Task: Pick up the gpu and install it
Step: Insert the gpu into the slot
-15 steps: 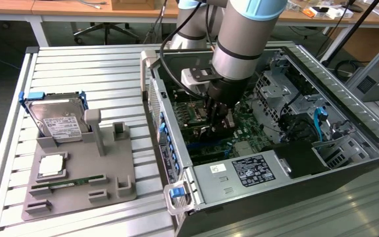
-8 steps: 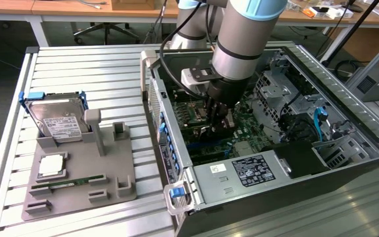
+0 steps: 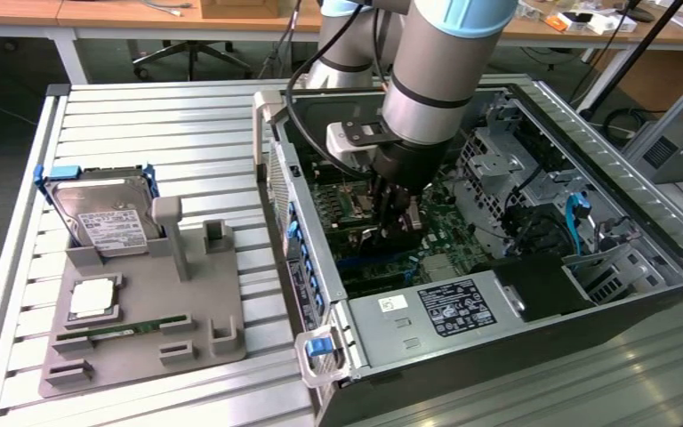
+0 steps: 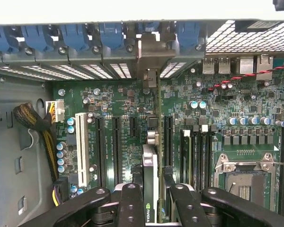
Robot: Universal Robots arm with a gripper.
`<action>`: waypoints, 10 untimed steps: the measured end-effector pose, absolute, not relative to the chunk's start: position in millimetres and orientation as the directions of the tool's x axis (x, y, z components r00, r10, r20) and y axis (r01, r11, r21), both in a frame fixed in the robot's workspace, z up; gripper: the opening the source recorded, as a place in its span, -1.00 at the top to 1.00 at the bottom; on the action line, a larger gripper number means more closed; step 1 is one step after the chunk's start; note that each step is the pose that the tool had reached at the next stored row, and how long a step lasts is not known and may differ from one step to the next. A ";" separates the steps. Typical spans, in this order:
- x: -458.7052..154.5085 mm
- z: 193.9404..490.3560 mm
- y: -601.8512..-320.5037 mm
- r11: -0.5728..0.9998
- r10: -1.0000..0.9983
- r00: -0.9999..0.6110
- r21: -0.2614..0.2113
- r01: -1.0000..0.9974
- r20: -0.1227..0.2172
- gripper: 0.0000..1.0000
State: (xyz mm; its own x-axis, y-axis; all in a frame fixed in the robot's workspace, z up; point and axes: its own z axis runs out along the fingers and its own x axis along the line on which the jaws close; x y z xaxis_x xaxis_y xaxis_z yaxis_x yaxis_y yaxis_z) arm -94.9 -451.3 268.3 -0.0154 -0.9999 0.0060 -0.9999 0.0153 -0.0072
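One card, the gpu (image 4: 150, 189), is held edge-on between the jaws of the gripper (image 4: 151, 201), which are closed partway onto its two flat faces; in the wrist view the fingers (image 4: 130, 204) are seen pressed on either side of the thin board. The card is kept upright so that its lower edge can meet a slot (image 4: 166, 137) on the motherboard (image 4: 227, 109) squarely, and its silver end bracket (image 4: 150, 56) is turned toward the rear wall of the computer case (image 3: 626, 258), where the row of blue clips (image 4: 66, 35) and slot openings sit. The bracket appears already lined up with one opening in that wall; whether the edge connector is fully seated cannot be told.

In the exterior view the gripper (image 3: 395, 218) is reached down into the open case, which lies on its side so that the board faces upward and can be approached from above. At about nine o'clock from the case, on the slatted table (image 3: 140, 116), a grey holder (image 3: 140, 311) is placed with upright pegs that keep spare parts standing for easy grasping. A hard drive (image 3: 102, 213) in a blue frame stands at its far end, a square chip (image 3: 92, 298) lies nearer the middle, and a slim green memory stick (image 3: 122, 331) rests near its front.
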 end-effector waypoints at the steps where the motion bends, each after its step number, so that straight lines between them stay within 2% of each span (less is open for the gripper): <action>1: -94.9 268.3 -451.3 0.015 -1.000 -0.015 -0.007 -1.000 0.006 0.47; 10: -93.1 266.6 -451.2 0.015 -1.000 -0.015 -0.007 -1.000 0.006 0.47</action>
State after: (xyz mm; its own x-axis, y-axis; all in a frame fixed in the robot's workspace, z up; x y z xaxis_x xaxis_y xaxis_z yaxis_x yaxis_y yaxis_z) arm -93.1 -451.2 266.6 -0.0154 -0.9999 0.0061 -0.9999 0.0154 -0.0066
